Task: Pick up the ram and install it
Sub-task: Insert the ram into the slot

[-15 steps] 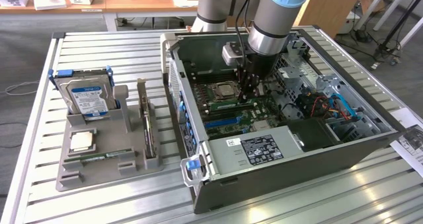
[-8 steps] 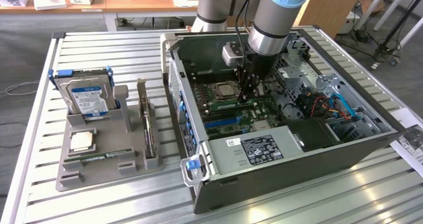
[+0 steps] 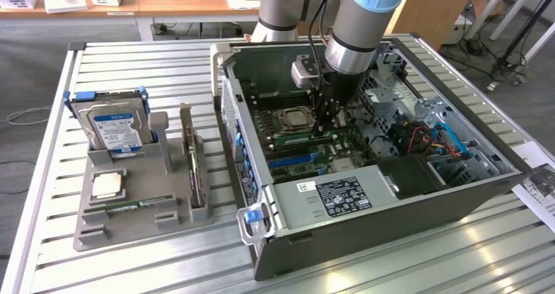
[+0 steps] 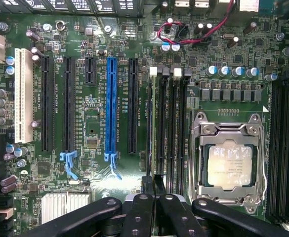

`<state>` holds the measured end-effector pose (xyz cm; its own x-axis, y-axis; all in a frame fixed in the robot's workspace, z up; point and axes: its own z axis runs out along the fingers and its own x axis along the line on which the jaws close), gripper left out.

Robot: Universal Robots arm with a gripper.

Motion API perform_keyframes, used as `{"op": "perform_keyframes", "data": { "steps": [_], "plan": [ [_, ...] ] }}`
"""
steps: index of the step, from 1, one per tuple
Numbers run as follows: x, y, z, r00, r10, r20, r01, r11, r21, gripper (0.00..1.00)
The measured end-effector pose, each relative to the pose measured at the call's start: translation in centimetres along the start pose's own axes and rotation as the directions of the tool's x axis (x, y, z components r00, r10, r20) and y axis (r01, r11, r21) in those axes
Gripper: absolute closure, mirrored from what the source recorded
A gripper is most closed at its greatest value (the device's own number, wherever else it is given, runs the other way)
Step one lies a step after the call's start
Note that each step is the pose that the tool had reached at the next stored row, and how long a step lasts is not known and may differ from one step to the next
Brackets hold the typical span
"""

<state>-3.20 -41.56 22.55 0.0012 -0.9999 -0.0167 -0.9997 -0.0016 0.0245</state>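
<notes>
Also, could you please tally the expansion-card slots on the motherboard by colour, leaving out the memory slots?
White slot: 1
Blue slot: 1
Black slots: 4
Total: 6

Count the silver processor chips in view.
2: one processor chip in the grey holder on the exterior view's left, one in the motherboard socket. The arm may hide others.
</notes>
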Motion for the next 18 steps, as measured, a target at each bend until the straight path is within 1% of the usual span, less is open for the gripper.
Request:
{"op": "perform_keyframes", "data": {
  "steps": [8,10,11,12,18],
  "plan": [
    [0.0,0.0,0.01,1.0,0.0,0.0001,0.0,1.0,0.0001,0.87],
    [0.0,0.0,0.01,1.0,0.0,0.0001,0.0,1.0,0.0001,0.76],
    [0.0,0.0,0.01,1.0,0.0,0.0001,0.0,1.0,0.0001,0.76],
    [0.0,0.0,0.01,1.0,0.0,0.0001,0.0,1.0,0.0001,0.69],
    [0.0,0.0,0.0,1.0,0.0,0.0002,0.0,1.0,0.0001,0.69]
  ]
}}
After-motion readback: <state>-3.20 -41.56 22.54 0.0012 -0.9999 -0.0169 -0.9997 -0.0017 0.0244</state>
